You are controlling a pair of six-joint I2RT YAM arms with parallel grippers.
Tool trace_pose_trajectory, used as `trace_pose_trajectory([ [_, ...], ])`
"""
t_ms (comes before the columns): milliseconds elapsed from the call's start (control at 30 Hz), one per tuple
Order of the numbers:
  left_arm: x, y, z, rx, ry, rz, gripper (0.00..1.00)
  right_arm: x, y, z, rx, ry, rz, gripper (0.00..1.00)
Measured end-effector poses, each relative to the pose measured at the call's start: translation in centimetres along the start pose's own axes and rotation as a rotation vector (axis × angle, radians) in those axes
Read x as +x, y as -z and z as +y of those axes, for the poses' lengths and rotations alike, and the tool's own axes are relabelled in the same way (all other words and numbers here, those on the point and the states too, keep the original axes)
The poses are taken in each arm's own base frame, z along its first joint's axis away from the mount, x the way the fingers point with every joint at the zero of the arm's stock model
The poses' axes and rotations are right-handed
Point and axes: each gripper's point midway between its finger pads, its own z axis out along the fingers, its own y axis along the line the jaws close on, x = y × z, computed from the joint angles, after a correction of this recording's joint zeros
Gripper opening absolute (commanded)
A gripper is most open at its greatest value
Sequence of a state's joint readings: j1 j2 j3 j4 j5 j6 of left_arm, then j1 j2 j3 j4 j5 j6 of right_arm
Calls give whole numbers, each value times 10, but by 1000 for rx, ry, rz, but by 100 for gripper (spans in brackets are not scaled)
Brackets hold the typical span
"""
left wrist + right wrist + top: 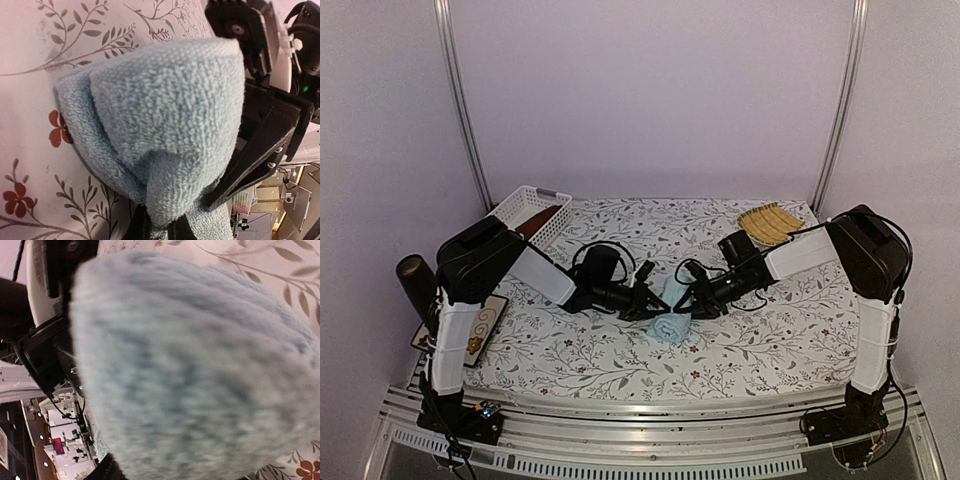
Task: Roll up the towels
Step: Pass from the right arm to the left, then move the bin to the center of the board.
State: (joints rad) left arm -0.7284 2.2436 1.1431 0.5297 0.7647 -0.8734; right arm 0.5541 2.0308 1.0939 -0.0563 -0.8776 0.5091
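Observation:
The pale blue towel [668, 312] lies bunched in a loose roll in the middle of the floral tablecloth, and it fills both wrist views [165, 115] [200, 365]. My left gripper [650, 300] comes in from the towel's left. Its jaws [162, 227] are shut, pinching the towel around its middle. My right gripper [688, 298] presses against the towel's right side. Its fingertips are hidden behind blurred terry, so their state does not show. A dark red towel [533, 223] lies inside the white basket.
The white basket [523, 205] stands at the back left. A yellow woven mat [770, 222] lies at the back right. A dark cylinder [417, 280] and a patterned card [480, 325] sit by the left arm's base.

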Motion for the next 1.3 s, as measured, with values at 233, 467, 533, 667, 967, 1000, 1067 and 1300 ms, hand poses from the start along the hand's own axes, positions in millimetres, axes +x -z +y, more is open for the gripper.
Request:
trace_pose_trajectory([
  [233, 1, 9, -2, -14, 37, 8, 0, -4, 17, 20, -23, 43, -12, 99],
  [467, -29, 42, -20, -49, 60, -16, 0, -28, 83, 63, -50, 156, -152, 99],
  [533, -53, 58, -28, -62, 43, -50, 0, -31, 96, 70, -45, 182, -179, 99],
  [667, -110, 109, -41, -100, 8, -165, 0, -28, 104, 72, -23, 205, -185, 99],
  [967, -190, 232, -6, -315, 46, -391, 0, -14, 101, 57, 17, 185, -163, 99],
  [1000, -197, 247, -1, -346, 54, -418, 0, -12, 102, 56, 18, 183, -162, 99],
  [1067, -209, 277, 13, -410, 77, -475, 0, -8, 102, 55, 19, 179, -159, 99],
  [1300, -227, 362, 60, -604, 179, -638, 0, 3, 101, 50, 21, 168, -152, 99],
])
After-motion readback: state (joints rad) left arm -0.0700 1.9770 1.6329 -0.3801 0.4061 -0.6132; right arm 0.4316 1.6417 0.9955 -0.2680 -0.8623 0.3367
